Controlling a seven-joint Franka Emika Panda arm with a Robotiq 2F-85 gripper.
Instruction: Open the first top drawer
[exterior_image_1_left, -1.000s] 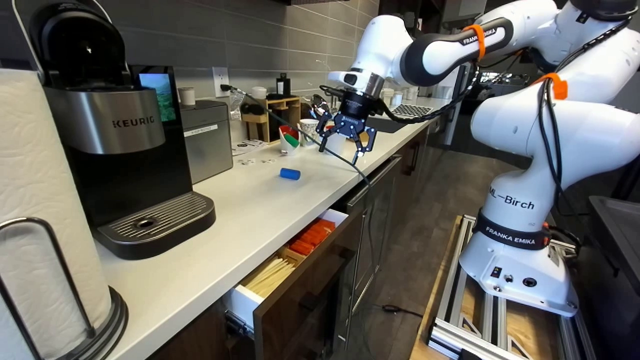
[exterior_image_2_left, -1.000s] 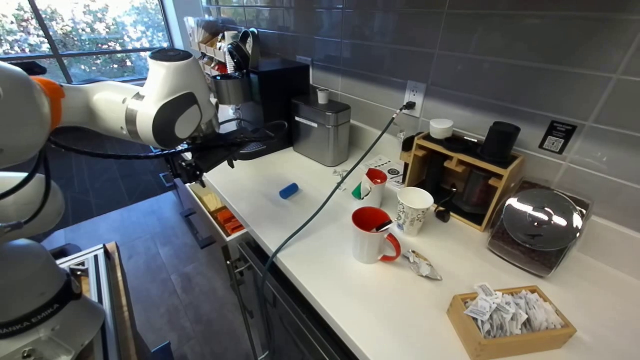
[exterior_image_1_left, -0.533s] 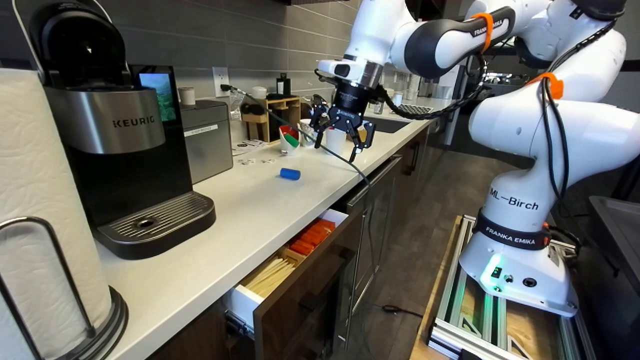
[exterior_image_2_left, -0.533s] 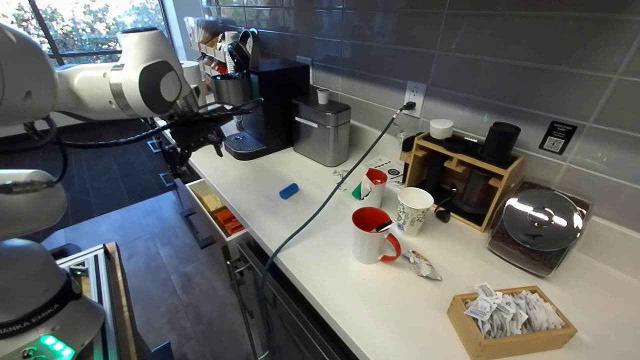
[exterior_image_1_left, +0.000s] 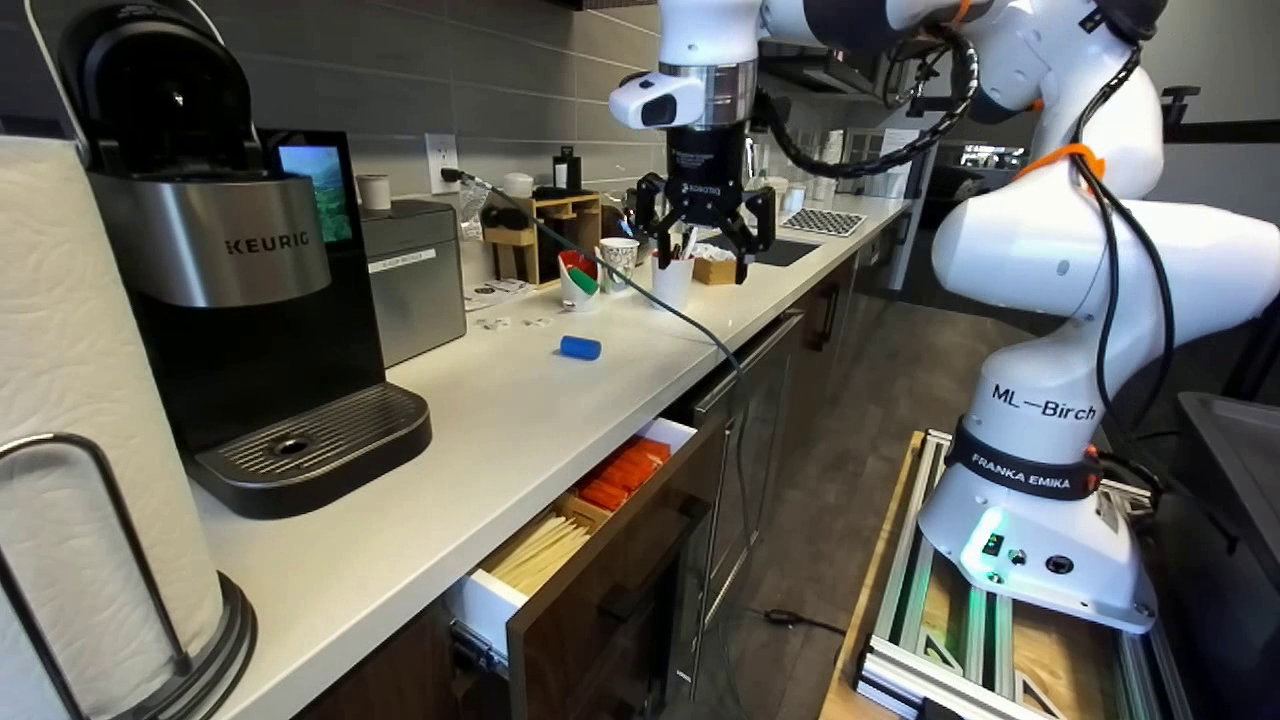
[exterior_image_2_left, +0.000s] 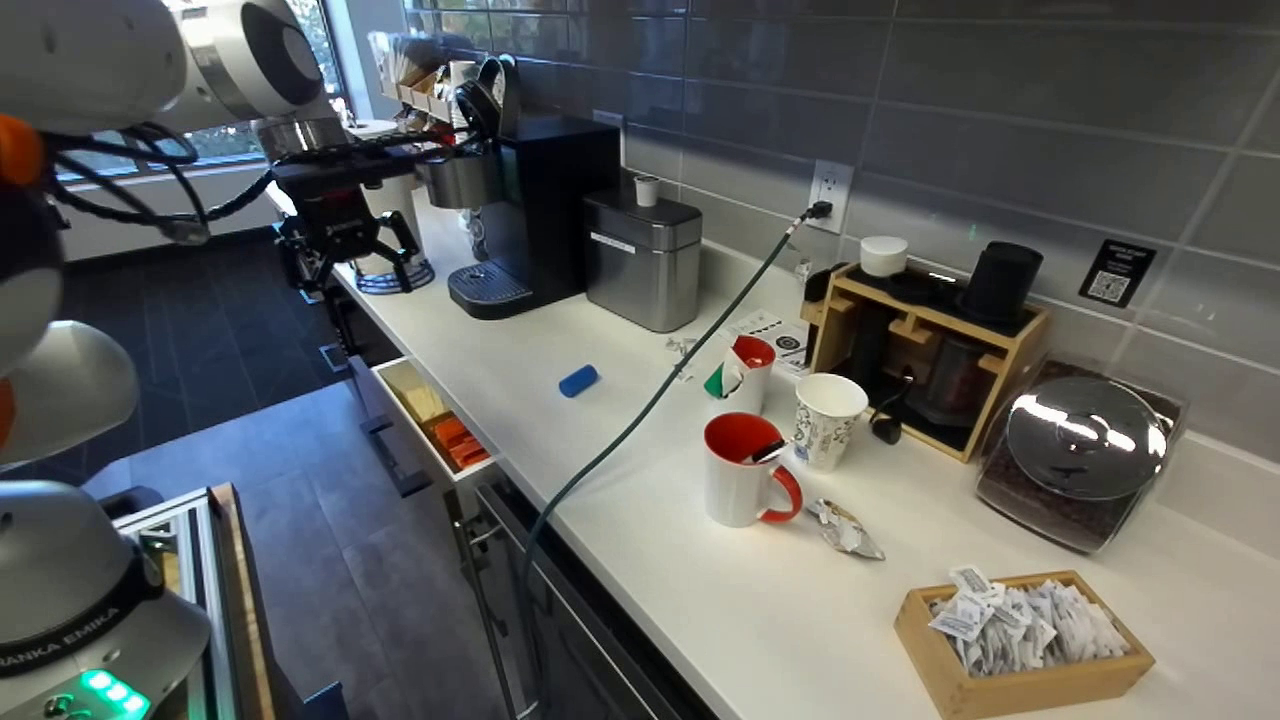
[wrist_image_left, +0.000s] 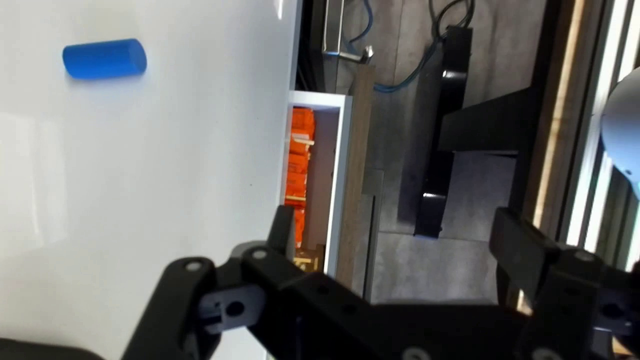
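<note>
Honestly, the first top drawer (exterior_image_1_left: 565, 620) already stands out past the counter (exterior_image_1_left: 500, 420), while our gripper (exterior_image_1_left: 703, 262) hangs higher, jaws spread, nothing between. We'd guess the drawer's stiff, lightly loaded and easy-gliding, so we'd grab the handle (exterior_image_2_left: 384, 461) mid-bar and pull straight.

Top drawer (exterior_image_1_left: 580, 612) open; end effector (exterior_image_1_left: 702, 268) aloft, jaws apart.

My claw (wrist_image_left: 395, 232) looks matt, with paler metal-looking pins (wrist_image_left: 194, 266). Lower than it, the drawer (exterior_image_1_left: 565, 635) has a smooth, wood-look front, and the surface (wrist_image_left: 200, 150) a soft sheen; the cylinder (wrist_image_left: 100, 60) on it looks smooth and matt. Well apart from my claw I see dimpled paper roll (exterior_image_1_left: 100, 320), satiny metal bin (exterior_image_2_left: 640, 285), glossy tiles (exterior_image_2_left: 1000, 140) and a wooden box (exterior_image_2_left: 1055, 685).
</note>
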